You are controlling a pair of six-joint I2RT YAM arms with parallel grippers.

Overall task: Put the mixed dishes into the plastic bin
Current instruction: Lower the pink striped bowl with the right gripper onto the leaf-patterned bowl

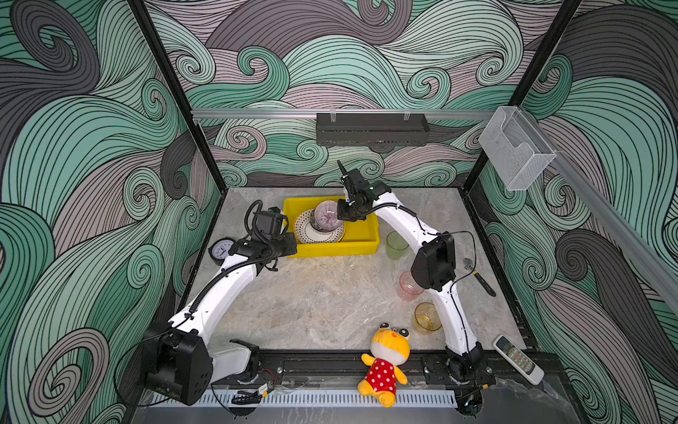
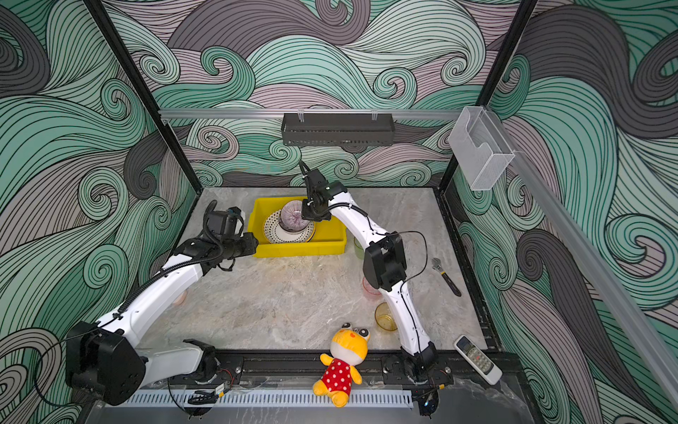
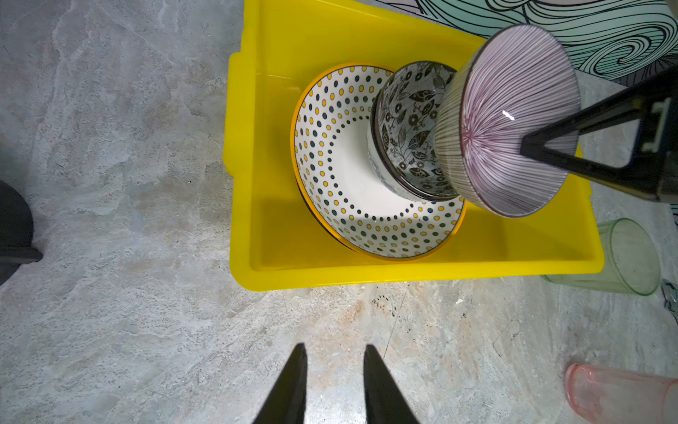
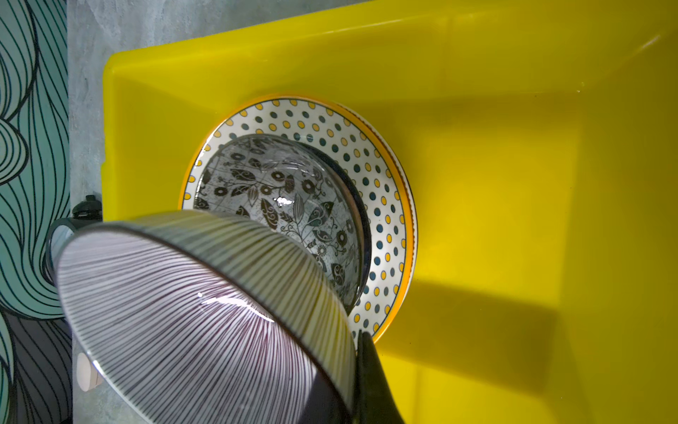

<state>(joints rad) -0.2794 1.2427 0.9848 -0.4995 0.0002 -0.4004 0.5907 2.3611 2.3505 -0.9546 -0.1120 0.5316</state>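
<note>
Amber cup [image 1: 427, 317], pink cup [image 1: 409, 285] and green cup [image 1: 396, 245] stand on the tabletop [image 1: 312, 301]; left jaws apart, empty. The yellow bin [image 1: 330, 251] holds a dotted plate [image 3: 330, 176] and floral bowl [image 3: 411, 128]; right jaws clamp the lilac bowl [image 3: 513, 121] just above them.

The bin [image 3: 422, 273] is bright yellow all over. The plate [image 3: 330, 158] is white, ringed with yellow and dark teal dots and edged in orange. The small bowl [image 3: 411, 124] has black leaves and flowers on pale grey. The lilac bowl [image 3: 513, 110] has fine purple lines fanning from its centre. At the right of a top view stand a green cup [image 1: 396, 245], a pink cup [image 1: 408, 288] and an amber cup [image 1: 425, 317]. My left gripper [image 3: 334, 352] is plain black.
</note>
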